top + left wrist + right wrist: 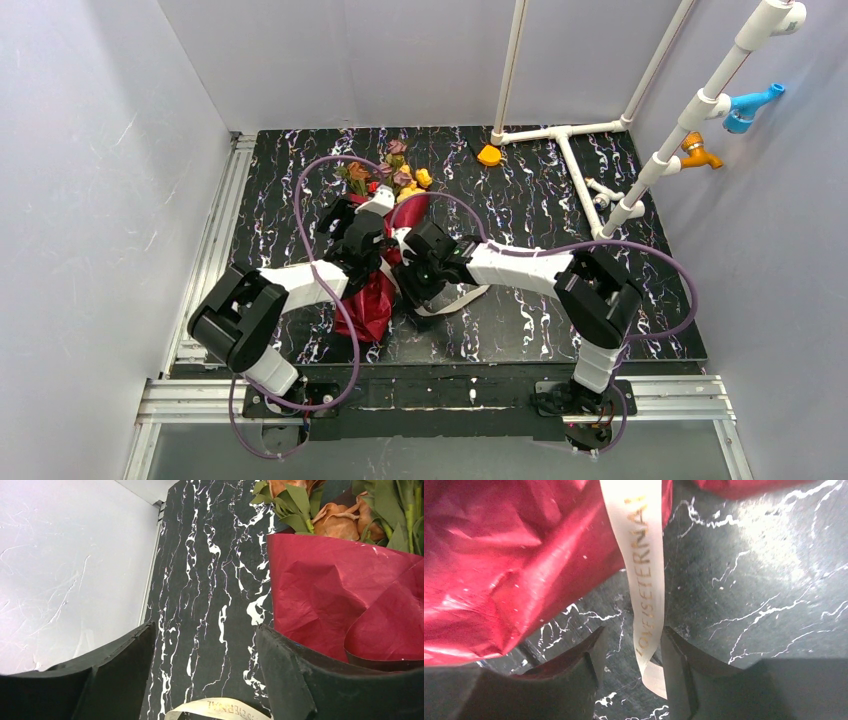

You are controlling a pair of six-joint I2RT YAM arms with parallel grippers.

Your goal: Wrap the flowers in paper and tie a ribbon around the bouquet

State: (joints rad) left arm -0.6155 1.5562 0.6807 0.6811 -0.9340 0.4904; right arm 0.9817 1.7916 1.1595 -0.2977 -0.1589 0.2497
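The bouquet lies in the middle of the table, with dark red paper (372,305) wrapped round the flowers (398,178). In the left wrist view the paper (340,595) and orange blooms (340,522) sit to the right of my left gripper (205,655). Its jaws stand wide apart over bare table, with a curl of cream ribbon (220,709) low between them. My right gripper (631,650) is open too. The printed ribbon (644,555) hangs loose between its fingers and leans on the right finger (679,670), beside the paper (499,570). From above, both grippers crowd over the bouquet's middle.
A small orange wedge (488,155) lies at the back of the marbled table (560,320). A white pipe frame (575,165) with blue and orange taps stands at the back right. Purple cables (320,185) loop over the arms. Grey walls close in the left and back.
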